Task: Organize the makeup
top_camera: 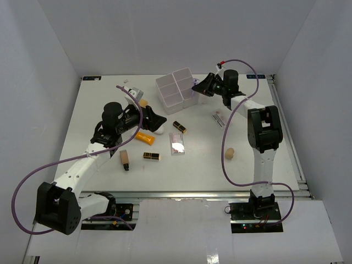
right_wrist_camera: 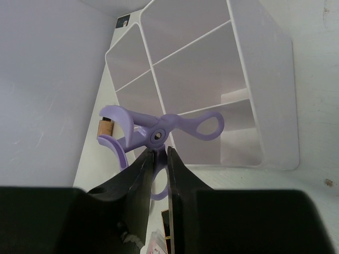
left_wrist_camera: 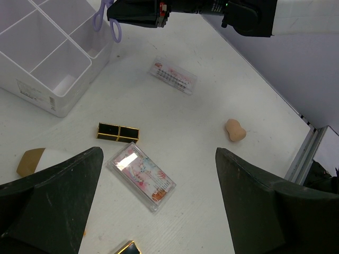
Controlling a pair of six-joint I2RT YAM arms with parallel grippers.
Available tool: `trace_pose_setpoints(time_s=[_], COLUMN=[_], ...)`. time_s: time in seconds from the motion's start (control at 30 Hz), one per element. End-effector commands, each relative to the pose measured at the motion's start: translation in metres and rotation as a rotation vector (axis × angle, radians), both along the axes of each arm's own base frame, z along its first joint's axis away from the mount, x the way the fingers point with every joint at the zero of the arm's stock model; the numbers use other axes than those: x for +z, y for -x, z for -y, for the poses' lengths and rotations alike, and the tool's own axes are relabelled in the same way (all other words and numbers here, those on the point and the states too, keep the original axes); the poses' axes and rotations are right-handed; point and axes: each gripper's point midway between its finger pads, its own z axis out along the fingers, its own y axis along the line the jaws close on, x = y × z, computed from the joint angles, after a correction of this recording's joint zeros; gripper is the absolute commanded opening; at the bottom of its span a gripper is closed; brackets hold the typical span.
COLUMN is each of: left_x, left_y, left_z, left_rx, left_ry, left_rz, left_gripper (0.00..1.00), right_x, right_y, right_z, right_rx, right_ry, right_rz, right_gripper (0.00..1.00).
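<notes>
Top view: carries something small, unnameable from here, in the right gripper [top_camera: 201,85] at the right edge of the white six-compartment box [top_camera: 175,88]. Hangs the left gripper [top_camera: 158,122] in front of the box, beside the orange tube [top_camera: 144,137].

Left wrist: spreads the left jaws wide and empty over the clear pink palette [left_wrist_camera: 140,176], probably lining up a pick. Shows a black-gold lipstick [left_wrist_camera: 118,132] between palette and box, with white-red packet [left_wrist_camera: 172,75] and beige sponge [left_wrist_camera: 235,130] off to the box's right.

Right wrist: pinches a purple eyelash curler [right_wrist_camera: 159,132] by its handle between fully closed fingers, above the box's compartments, likely for a drop inside
</notes>
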Motion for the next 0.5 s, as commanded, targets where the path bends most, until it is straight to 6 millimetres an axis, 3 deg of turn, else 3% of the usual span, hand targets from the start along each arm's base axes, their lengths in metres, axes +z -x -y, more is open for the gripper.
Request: trace_pose_setpoints(time_s=[0.0,0.47], left_x=[0.005,-0.009], left_y=[-0.002,-0.008], left_z=[0.001,0.001], left_rx=[-0.008,0.002], left_ry=[0.004,-0.016], left_rz=[0.018,-0.014], left_gripper=[0.98,0.98], right_x=[0.015,0.011], right_y=[-0.014,-0.017], right_z=[-0.007,-0.021], right_rx=[-0.032,-0.013], right_ry=[-0.035,-0.071], right_rz=[0.033,0.032], right_gripper=[0.25,0.38])
